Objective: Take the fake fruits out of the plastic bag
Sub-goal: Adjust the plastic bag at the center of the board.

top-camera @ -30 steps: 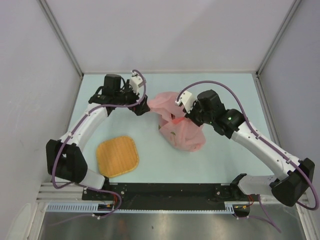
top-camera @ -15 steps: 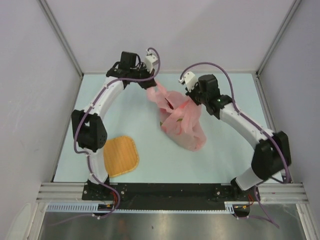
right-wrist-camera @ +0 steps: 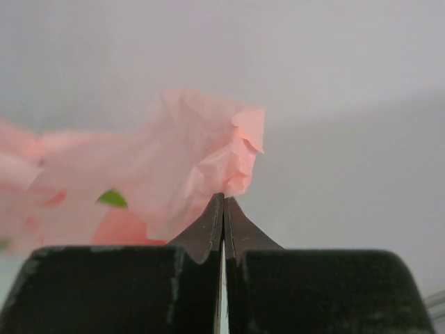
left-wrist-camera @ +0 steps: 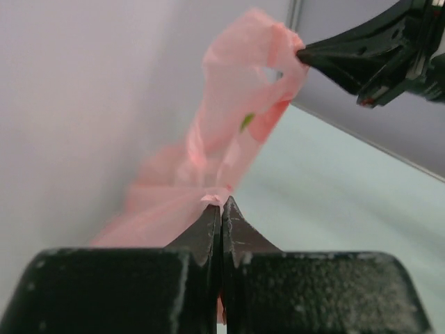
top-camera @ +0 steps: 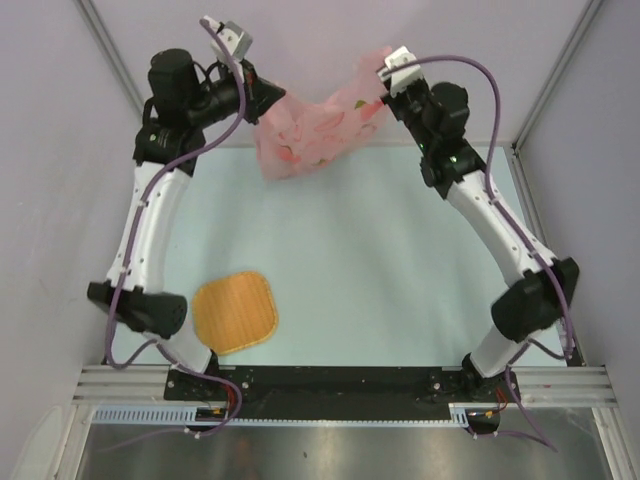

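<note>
Higher now: one plastic bag [top-camera: 305, 135], tight in closed left end effector [left-wrist-camera: 220, 206] and right end effector [right-wrist-camera: 223, 202]

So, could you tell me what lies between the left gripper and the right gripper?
The plastic bag hangs stretched between them: the left gripper and right gripper each pinch one side. The top external view shows it best.

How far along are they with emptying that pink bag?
Done: left gripper and right gripper each pinch the plastic bag, held up off the table. In hand: it hangs stretched between them. Left: all of it; fake fruits show through the plastic, none lies outside.
</note>
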`<state>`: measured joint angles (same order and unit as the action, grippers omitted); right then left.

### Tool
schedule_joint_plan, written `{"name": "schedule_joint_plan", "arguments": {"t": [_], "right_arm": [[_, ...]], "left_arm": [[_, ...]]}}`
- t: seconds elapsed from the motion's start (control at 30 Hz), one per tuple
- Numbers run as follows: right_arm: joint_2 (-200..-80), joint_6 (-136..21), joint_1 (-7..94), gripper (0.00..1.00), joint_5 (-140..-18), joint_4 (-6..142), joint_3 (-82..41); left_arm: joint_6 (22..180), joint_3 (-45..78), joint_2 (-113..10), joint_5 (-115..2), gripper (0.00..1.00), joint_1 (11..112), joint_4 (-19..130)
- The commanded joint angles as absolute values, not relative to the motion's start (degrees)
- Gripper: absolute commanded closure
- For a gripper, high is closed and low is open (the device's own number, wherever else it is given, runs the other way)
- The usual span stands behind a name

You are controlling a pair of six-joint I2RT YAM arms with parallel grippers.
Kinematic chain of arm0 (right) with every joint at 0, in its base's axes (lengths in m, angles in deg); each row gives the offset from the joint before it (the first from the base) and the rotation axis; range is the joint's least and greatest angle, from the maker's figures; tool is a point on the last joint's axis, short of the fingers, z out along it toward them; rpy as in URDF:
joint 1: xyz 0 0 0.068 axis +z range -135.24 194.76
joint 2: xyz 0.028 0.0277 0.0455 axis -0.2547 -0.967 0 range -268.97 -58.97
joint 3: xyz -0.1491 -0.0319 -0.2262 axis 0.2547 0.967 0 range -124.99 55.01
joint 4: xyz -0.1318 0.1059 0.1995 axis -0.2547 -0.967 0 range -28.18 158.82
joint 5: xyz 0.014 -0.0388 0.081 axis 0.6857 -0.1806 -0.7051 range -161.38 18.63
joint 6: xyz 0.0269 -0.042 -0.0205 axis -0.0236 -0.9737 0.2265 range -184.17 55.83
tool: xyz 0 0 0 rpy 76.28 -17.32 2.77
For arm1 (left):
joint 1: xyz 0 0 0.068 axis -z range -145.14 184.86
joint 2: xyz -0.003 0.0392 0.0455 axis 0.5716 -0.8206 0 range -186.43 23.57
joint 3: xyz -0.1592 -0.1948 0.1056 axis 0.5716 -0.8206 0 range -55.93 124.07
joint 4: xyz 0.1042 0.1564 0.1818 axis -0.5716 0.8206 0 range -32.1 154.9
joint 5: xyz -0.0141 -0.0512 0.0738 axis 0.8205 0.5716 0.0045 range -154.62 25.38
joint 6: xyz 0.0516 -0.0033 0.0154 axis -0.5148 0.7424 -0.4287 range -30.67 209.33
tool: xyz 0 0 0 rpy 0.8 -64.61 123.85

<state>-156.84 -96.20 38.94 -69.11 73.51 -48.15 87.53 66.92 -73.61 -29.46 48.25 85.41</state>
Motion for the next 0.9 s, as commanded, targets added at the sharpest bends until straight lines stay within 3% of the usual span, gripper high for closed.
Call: {"name": "schedule_joint_plan", "arguments": {"t": [0.0,0.17,0.27,0.3,0.33,0.43,0.47,0.53,0.6,0.63,0.67,0.73,0.87], "right_arm": [[-146.7,-97.8,40.9,1.00,-70.8,74.4,-26.7],[-144.8,-90.2,40.9,0.98,-75.1,65.6,-11.7],[-146.4,-87.6,41.3,0.91,-76.0,66.0,-8.6],[-146.9,-87.2,41.7,0.83,-76.3,65.7,-8.4],[-147.0,-86.5,41.8,0.62,-76.7,65.3,-8.4],[-144.5,-87.0,43.7,0.32,-75.3,64.9,-8.4],[-142.0,-88.0,44.5,0.29,-74.8,64.9,-8.6],[-138.8,-89.5,47.5,0.20,-74.3,64.0,-9.2],[-134.3,-90.2,52.0,0.17,-73.0,62.1,-9.9],[-133.0,-90.5,53.6,0.16,-72.5,61.3,-10.0],[-130.6,-90.2,54.8,0.16,-72.4,59.3,-10.0],[-129.0,-87.4,57.7,0.17,-72.5,57.5,-10.0],[-129.1,-81.1,58.1,0.19,-75.6,55.7,-10.0]], "left_arm": [[90.3,44.6,-60.6,-28.4,1.00,48.6,85.9],[92.2,18.0,-52.5,-29.5,1.00,48.6,85.2],[94.3,11.4,-51.9,-30.9,0.99,49.0,83.4],[95.4,10.8,-52.1,-31.3,0.98,49.2,83.3],[95.7,10.5,-52.6,-31.2,0.96,49.4,83.4],[95.6,11.1,-52.0,-30.8,0.90,49.5,84.4],[95.5,11.7,-51.1,-31.5,0.89,49.6,85.1],[95.0,13.1,-49.5,-32.4,0.78,49.5,86.2],[95.0,14.6,-48.6,-32.7,0.45,49.5,87.2],[95.1,16.7,-47.9,-33.5,0.23,49.5,88.5],[95.0,17.7,-47.6,-33.7,0.12,49.4,89.0],[94.6,20.9,-46.9,-35.1,0.00,48.1,90.9],[96.9,23.7,-46.7,-43.4,0.00,38.9,95.5]]}}
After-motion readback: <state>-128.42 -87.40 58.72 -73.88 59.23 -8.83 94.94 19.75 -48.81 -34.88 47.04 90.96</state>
